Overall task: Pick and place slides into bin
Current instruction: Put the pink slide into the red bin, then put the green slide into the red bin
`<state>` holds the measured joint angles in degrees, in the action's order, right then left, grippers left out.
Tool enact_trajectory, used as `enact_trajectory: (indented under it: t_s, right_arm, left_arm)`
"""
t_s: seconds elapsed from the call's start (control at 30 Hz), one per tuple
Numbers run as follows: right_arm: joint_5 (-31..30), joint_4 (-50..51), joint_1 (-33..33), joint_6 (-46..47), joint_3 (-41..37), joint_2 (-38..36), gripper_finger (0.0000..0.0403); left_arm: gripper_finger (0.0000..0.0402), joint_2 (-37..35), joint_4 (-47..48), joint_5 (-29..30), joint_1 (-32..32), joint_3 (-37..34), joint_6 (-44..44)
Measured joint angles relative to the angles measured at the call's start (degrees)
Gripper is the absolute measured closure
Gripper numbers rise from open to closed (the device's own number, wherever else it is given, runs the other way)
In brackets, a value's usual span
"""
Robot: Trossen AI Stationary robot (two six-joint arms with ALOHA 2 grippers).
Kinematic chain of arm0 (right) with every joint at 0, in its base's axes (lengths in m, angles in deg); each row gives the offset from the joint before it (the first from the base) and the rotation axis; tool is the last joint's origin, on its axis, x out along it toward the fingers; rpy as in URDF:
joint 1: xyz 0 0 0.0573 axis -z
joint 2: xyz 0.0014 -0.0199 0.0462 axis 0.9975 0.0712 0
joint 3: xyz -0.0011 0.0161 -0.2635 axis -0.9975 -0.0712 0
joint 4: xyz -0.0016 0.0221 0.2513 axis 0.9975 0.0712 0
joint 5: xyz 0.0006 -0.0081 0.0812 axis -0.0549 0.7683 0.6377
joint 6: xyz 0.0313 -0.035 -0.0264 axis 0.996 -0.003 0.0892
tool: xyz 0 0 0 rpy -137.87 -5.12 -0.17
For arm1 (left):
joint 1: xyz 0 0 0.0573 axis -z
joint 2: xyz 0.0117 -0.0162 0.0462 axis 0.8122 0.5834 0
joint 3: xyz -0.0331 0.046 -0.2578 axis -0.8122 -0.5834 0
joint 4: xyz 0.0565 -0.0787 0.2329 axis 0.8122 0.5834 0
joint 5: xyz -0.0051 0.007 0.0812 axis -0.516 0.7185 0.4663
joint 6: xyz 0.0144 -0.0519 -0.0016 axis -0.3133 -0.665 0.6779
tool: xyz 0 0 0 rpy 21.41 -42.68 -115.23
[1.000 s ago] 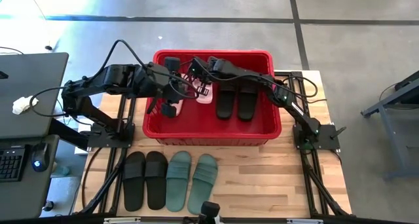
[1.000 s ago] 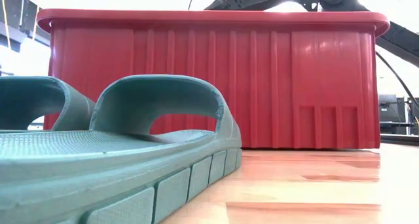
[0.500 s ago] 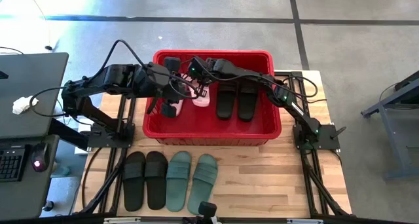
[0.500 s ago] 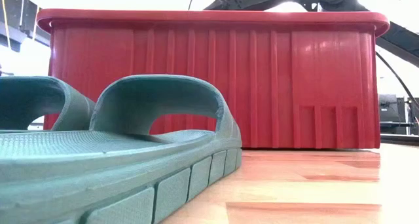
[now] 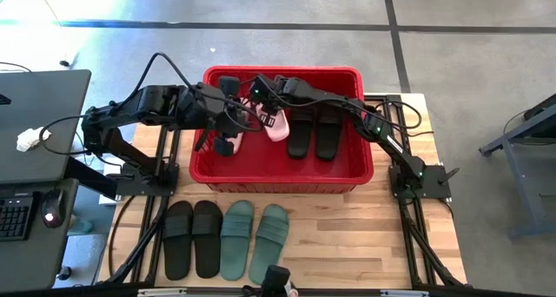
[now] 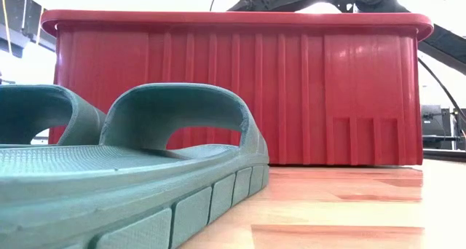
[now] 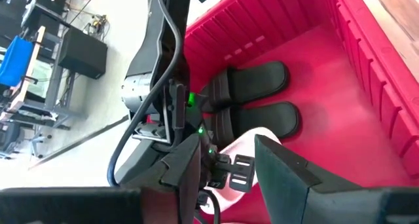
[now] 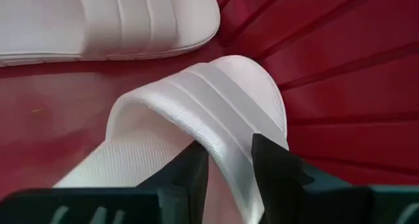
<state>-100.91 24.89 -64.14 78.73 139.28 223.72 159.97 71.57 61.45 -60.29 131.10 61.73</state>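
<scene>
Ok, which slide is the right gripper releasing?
A pale pink slide, its strap between the right gripper's opening fingers inside the red bin; its mate lies loose beside it.

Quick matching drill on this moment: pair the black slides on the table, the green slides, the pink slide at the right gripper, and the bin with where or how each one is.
1. black slides on the table
2. green slides
3. pink slide
4. bin

A. strap between the right gripper's opening fingers
B. nearest the table's left edge
C. holds a black pair
D. between the black pair and bare wood

1-B, 2-D, 3-A, 4-C
</scene>
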Motion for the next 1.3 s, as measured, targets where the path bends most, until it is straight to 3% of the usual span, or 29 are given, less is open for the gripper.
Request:
enact_trajectory:
  t_s: [0.4, 0.9, 1.13, 1.3]
  right_arm:
    - [10.44, 2.09, 0.13, 6.53, 0.0, -0.01, 0.0295]
    - [19.4, 3.8, 2.01, 4.0, 0.97, -0.08, 0.0295]
    - [23.09, 8.5, 2.32, 2.53, 0.92, -4.23, 0.0295]
    - [31.44, 14.98, 2.32, -1.38, 0.9, -9.25, 0.0295]
  left_arm:
    - [0.0273, 0.0, 0.06, -0.04, 0.0, 0.0, 0.02]
    - [0.0273, 0.0, 0.15, -0.04, 0.0, 0.0, 0.11]
    - [0.0273, -0.07, 2.38, -0.48, 0.0, 0.0, 0.04]
    - [0.0273, -0.06, 2.97, -4.6, 0.01, 0.0, -0.61]
